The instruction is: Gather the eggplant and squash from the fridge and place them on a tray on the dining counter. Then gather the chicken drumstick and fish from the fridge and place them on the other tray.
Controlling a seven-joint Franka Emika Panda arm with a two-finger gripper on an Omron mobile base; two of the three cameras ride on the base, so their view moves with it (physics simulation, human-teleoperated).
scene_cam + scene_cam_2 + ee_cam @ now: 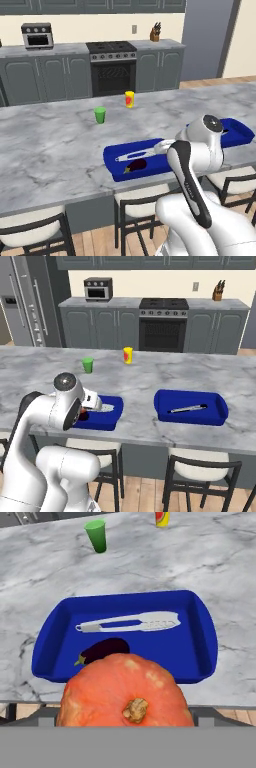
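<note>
Tool (125,724) holds the round orange squash (125,692) between wide-set jaws, above the near edge of the blue rectangular tray (50,639) on the grey marble table (150,567). Dark purple eggplant (102,650) lies in that tray beside white tongs (132,622). Second blue tray (190,406) sits well apart.

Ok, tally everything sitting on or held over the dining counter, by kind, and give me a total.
Blue trays: 2
Tongs: 1
Knife: 1
Cups: 2, green, yellow
Eggplant: 1
Squash: 1, held over the tray
Total: 8
</note>
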